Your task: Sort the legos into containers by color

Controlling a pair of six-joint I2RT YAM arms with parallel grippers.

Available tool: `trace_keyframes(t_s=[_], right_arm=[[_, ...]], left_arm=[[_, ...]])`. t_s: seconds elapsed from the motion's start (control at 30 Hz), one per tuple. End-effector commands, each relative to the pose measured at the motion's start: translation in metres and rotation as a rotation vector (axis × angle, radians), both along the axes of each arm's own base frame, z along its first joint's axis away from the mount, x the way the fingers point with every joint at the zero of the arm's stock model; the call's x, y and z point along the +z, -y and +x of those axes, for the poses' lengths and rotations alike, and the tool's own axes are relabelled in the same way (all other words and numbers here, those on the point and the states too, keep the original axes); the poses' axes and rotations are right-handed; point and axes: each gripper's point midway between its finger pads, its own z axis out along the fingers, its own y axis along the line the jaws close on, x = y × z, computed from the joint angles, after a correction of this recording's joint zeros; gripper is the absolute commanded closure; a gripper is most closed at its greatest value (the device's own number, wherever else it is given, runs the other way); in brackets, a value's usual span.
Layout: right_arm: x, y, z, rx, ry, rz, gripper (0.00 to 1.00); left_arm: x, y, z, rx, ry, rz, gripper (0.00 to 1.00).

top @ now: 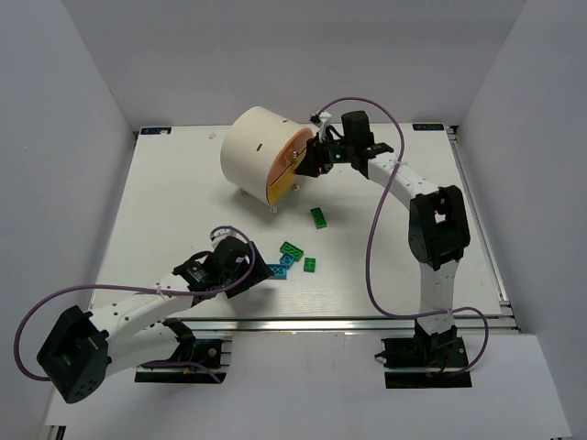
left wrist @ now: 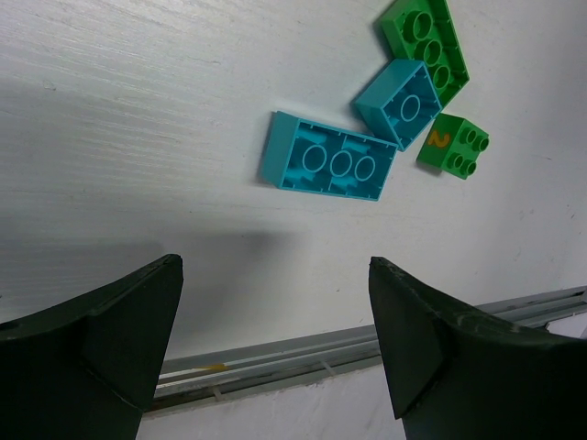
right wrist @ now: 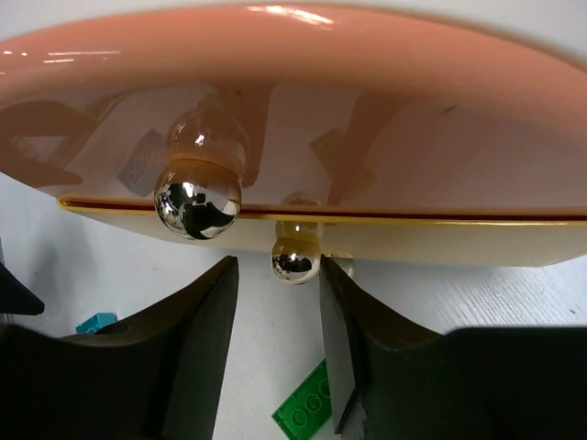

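Bricks lie loose on a white table [top: 165,211], and I am watching two robot arms from overhead and from each wrist. In the overhead view the cream drum cabinet [top: 252,147] sits at upper centre, its drawer fronts turned toward the right of the frame. A cluster of legos sits at lower centre, well apart from it.

The left gripper [left wrist: 275,275] is spread as wide as it goes and holds nothing. In its wrist view a long cyan brick [left wrist: 330,165] lies just ahead of the fingers, above centre, hollow underside up. Its long axis runs left to right, dipping slightly toward the right. A smaller cyan brick [left wrist: 402,103] touches its upper right corner. A long green brick [left wrist: 426,46] and a small green brick [left wrist: 454,147] printed with a 2 are further to the upper right.

The right gripper [right wrist: 278,275] is at the cabinet, jaws part open and clamped on nothing. A small brass knob [right wrist: 295,260] sits between its fingertips, below the orange drawer [right wrist: 367,119]. A larger brass knob [right wrist: 197,198] is up and to the left.

I judge the left arm far nearer the bricks. The long cyan brick lies lengthwise across the jaw gap, so the wrist would likely need turning to pinch its long sides.
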Motion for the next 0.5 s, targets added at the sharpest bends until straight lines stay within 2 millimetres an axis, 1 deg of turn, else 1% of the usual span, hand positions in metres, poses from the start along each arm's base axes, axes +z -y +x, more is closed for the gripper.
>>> trace_keyframes(t_s=[0.0,0.07,0.23,0.37,0.47], right_arm=[[0.013,-0.003,-0.004,0.032,0.05,0.011,0.53],[0.008,-0.003,-0.003,0.027,0.045,0.001,0.48],[0.003,-0.005,0.005,0.015,0.045,-0.007,0.43],[-0.004,-0.004,0.01,-0.009,0.041,-0.026,0.42],[-0.01,-0.006,0.01,-0.01,0.035,-0.032,0.42]], left_arm=[[0.005,0.002,0.003,0.0,0.016,-0.004,0.08],[0.005,0.002,0.003,0.002,0.013,-0.001,0.08],[0.004,0.002,0.003,0.002,0.012,0.003,0.08],[0.007,0.004,0.005,0.0,0.014,0.001,0.08],[0.006,0.005,0.006,-0.004,0.012,0.004,0.08]])
